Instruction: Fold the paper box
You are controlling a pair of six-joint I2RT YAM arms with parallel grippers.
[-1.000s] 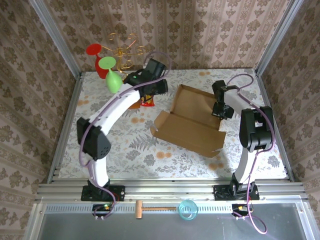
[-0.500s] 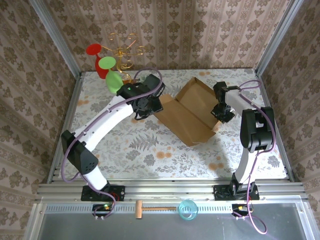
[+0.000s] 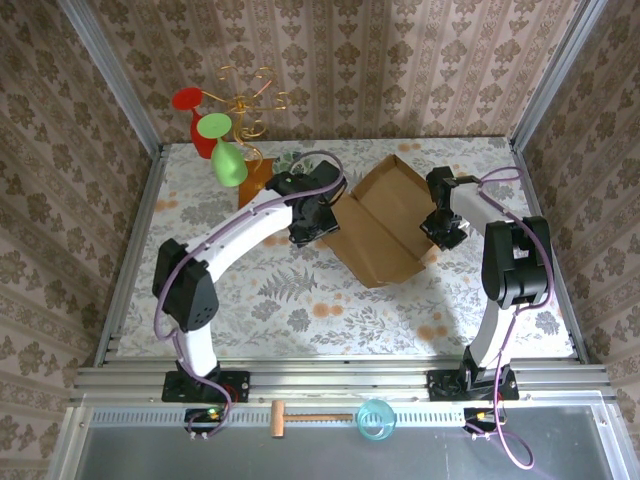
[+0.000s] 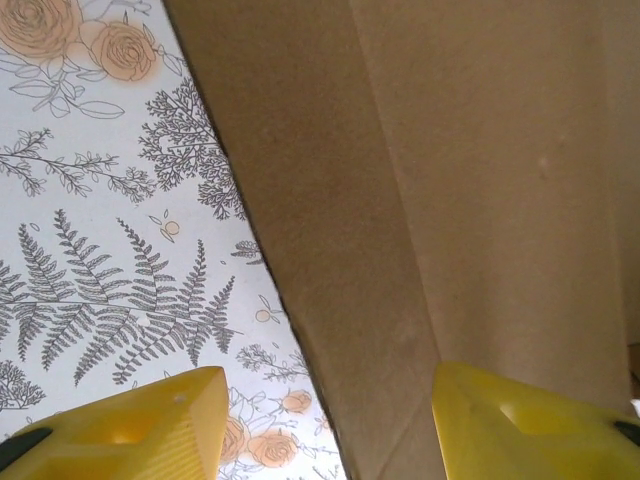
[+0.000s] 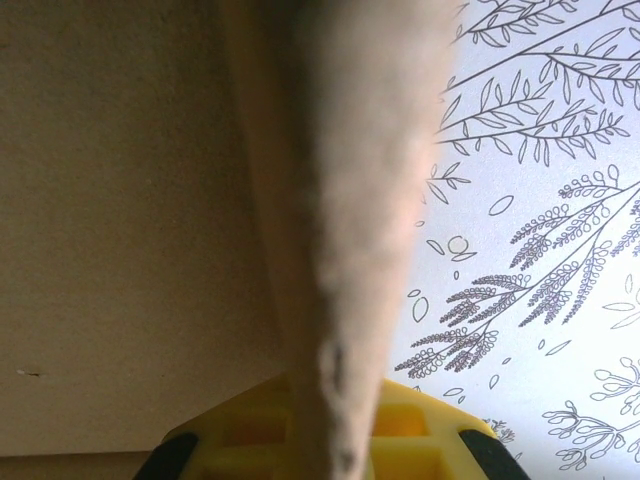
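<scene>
The paper box (image 3: 382, 228) has swung round on the table but still lies open, between my right gripper (image 3: 440, 227), clenched on its right wall, and my left gripper (image 3: 321, 222), jaws apart, newly at its left edge, so I reckon the fold is yet to begin.

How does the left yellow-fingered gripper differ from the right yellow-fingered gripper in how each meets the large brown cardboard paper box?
The left gripper is open, fingers spread either side of the paper box's edge without pinching it; the right gripper is shut on a thin cardboard wall. The left gripper is at the box's left side, the right gripper at its right. Both have yellow fingers and work the same box.
</scene>
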